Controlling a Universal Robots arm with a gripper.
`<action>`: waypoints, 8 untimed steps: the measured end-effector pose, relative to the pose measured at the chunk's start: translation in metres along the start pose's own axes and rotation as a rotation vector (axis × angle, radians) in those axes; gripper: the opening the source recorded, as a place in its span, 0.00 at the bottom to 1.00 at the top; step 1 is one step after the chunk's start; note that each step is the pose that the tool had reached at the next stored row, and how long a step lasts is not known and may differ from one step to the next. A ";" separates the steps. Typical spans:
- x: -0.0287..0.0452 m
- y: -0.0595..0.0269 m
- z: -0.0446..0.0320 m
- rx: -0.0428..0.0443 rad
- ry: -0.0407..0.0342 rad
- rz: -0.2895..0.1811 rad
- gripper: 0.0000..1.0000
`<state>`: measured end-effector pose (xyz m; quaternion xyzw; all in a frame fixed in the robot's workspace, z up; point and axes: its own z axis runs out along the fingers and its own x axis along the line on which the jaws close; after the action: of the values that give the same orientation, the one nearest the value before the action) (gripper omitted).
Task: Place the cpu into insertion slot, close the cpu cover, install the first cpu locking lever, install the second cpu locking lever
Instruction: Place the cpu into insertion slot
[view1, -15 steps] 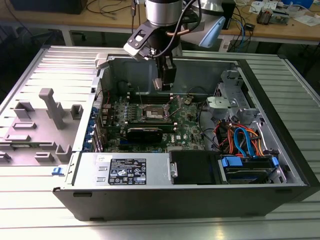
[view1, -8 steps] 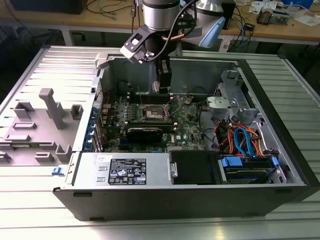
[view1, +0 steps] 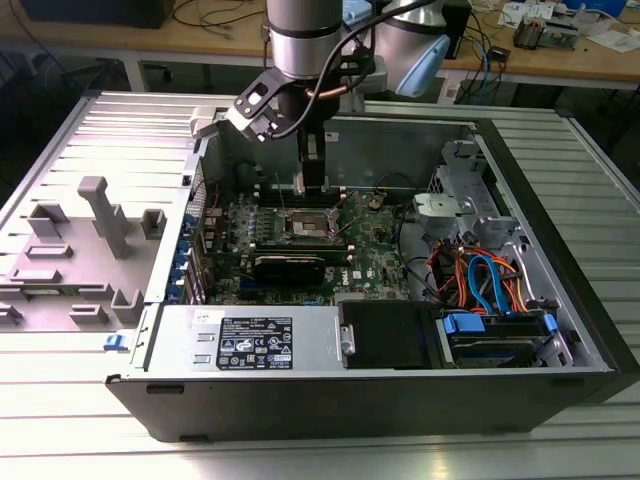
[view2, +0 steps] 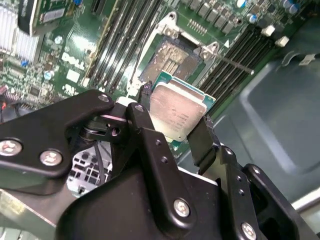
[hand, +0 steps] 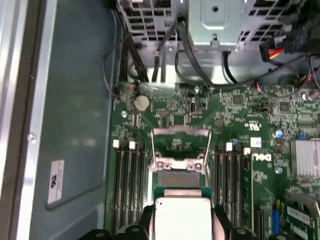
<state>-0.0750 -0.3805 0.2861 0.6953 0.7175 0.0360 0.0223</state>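
Note:
My gripper (view2: 175, 119) is shut on the cpu (view2: 176, 111), a small square chip with a silvery-tan top, pinched at two opposite edges by the black fingers (view2: 142, 107). It hangs just above the green motherboard (view1: 372, 240), beside the open insertion slot (view2: 172, 57). In the first wrist view the cpu (hand: 182, 215) sits between the fingertips, with the slot (hand: 180, 177) just past it. The cpu cover (hand: 180, 131) is a thin silvery frame, flipped up open at the slot's far side. In the exterior view the gripper (view1: 312, 186) hovers over the slot (view1: 308, 226).
Memory slots (hand: 129, 185) flank the slot on both sides. A long black card (view1: 290, 266) lies near it. The case holds a grey power supply (view1: 265, 340), a black drive (view1: 385, 335) and orange and blue cables (view1: 480, 275). Grey fixtures (view1: 95, 235) stand outside the case.

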 end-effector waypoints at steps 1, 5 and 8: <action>0.0000 -0.0014 0.0016 0.0000 -0.0001 0.003 0.54; -0.0001 -0.0025 0.0077 -0.0002 -0.0009 0.012 0.54; -0.0001 -0.0028 0.0112 -0.0002 -0.0013 0.013 0.54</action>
<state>-0.0768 -0.3805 0.2747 0.7000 0.7129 0.0358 0.0225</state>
